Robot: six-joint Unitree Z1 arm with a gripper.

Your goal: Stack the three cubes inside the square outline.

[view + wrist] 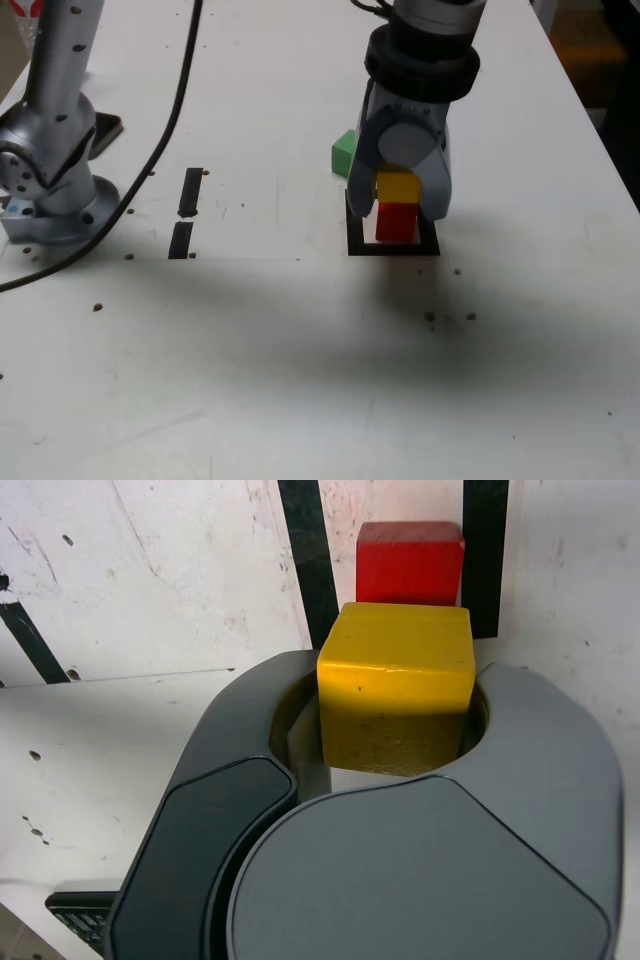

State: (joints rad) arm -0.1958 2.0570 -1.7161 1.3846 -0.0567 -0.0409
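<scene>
Exterior view, items on the white desk (300,380):

Item: grey two-fingered gripper (399,205) on the silver arm, pointing down over the square outline of black tape with a white centre (392,247). Jaws closed on the small solid yellow cube (397,186), one finger on each flank.

Item: small solid red cube (395,221), standing inside the outline, directly under the yellow one. Whether the two faces already touch cannot be told; from the wrist view the yellow cube (396,685) hides most of the red cube (411,560), with black tape either side.

Item: small solid green cube (345,153), loose on the desk beyond the outline, partly hidden behind the gripper, near it but apart from the stack.

Item: two short black tape strips (186,212), well off to the exterior view's left; no part in the job.

Item: silver arm base (48,170) and black cable (170,120), at the exterior view's far left.

Step in hand, by my reckoning: placing the second cube on the first. The next move calls for seating yellow squarely on red, releasing without nudging it, lifting straight clear, then fetching green. Risk: a skewed release toppling the pair.
</scene>
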